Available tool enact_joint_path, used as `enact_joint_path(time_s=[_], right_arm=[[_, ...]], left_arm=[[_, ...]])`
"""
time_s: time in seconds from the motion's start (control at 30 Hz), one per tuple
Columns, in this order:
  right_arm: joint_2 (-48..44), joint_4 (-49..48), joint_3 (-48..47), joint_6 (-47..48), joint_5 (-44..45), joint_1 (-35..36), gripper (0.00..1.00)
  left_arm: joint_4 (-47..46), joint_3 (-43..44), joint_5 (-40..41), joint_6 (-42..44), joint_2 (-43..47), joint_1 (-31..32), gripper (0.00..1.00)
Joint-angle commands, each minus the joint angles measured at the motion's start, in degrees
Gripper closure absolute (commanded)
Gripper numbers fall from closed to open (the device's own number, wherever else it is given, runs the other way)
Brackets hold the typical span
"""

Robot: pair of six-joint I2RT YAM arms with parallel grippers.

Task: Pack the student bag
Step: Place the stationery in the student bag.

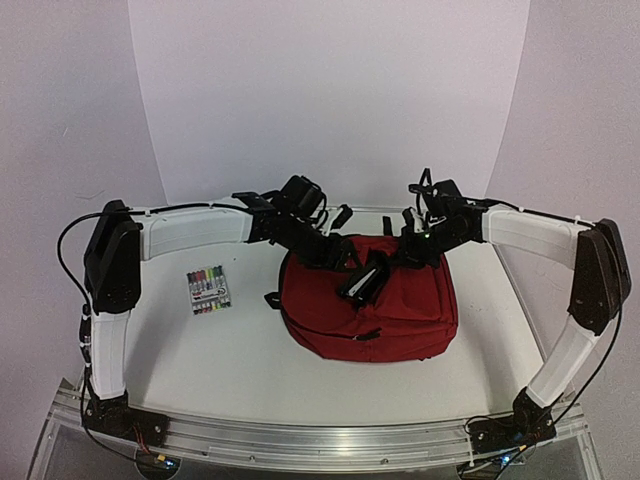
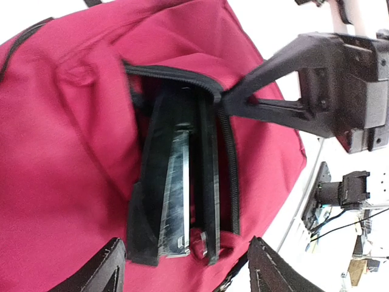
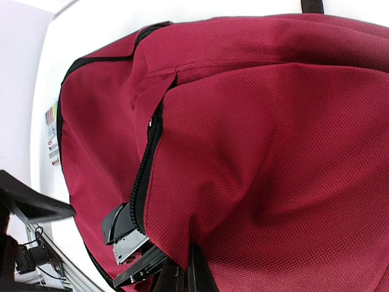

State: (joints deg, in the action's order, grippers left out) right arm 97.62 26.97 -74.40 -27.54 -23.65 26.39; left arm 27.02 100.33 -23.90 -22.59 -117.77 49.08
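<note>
The dark red student bag lies flat mid-table, its front zip pocket open. A black and silver stapler sticks halfway out of that pocket, also visible from above and in the right wrist view. My left gripper is open, its fingertips standing either side of the stapler's outer end without touching it. My right gripper is shut on the red fabric at the pocket's edge, holding the mouth up; in the left wrist view the right gripper pinches beside the zip.
A flat pack of coloured markers lies on the white table left of the bag. A raised metal rail runs along the near edge, and black straps trail behind the bag.
</note>
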Motion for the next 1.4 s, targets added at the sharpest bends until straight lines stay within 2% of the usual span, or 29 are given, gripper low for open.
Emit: enact_joint_path(time_s=[0.0,0.2,0.33,0.5,0.63,0.9,1.0,1.2,1.3,1.33,1.37], right_arm=[[-3.32,-0.16,0.80,0.74,-1.14,-0.24,1.00],[-3.32,-0.22,0.76,0.98,-1.46,-0.25,1.00],[-3.10,-0.25,0.83,0.96,-1.39,-0.22,1.00],[-2.30,-0.36,0.60,1.10,-1.17,-0.25,1.00],[-1.84,-0.42,0.15,0.92,-1.75,-0.29,1.00],[-1.90,-0.51,-0.10,0.41,-5.71,-0.24,1.00],[-1.82,-0.51,-0.38,0.30,-7.94,-0.28,1.00],[-1.91,-0.29,-1.14,0.64,-9.43,-0.26,0.92],[-2.13,0.48,-1.51,1.13,-9.31,-0.27,0.89],[-2.18,0.73,-1.67,1.29,-9.51,-0.23,0.90],[-2.30,0.99,-1.66,1.35,-9.57,-0.22,0.95]], left_arm=[[1.26,-2.54,1.38,1.17,3.13,-1.97,0.32],[3.29,-2.24,-4.62,0.85,-0.65,-2.41,0.31],[-0.36,-1.71,-9.62,-0.74,-3.09,-2.40,0.31],[-2.07,1.26,-13.60,-2.39,-6.95,-2.06,0.38],[-0.27,4.50,-13.94,-2.13,-8.77,-1.65,0.49],[-4.21,6.14,-15.83,-4.66,-8.15,-1.47,0.80],[-6.09,7.08,-17.14,-5.84,-9.07,-1.03,0.84],[-6.29,11.01,-17.47,-6.63,-12.55,-0.56,0.92],[-4.22,13.55,-13.43,-6.85,-13.70,-0.41,0.98],[-3.25,14.26,-10.48,-6.80,-13.73,-0.47,1.00],[-2.04,14.50,-6.68,-6.89,-13.58,-0.47,1.00]])
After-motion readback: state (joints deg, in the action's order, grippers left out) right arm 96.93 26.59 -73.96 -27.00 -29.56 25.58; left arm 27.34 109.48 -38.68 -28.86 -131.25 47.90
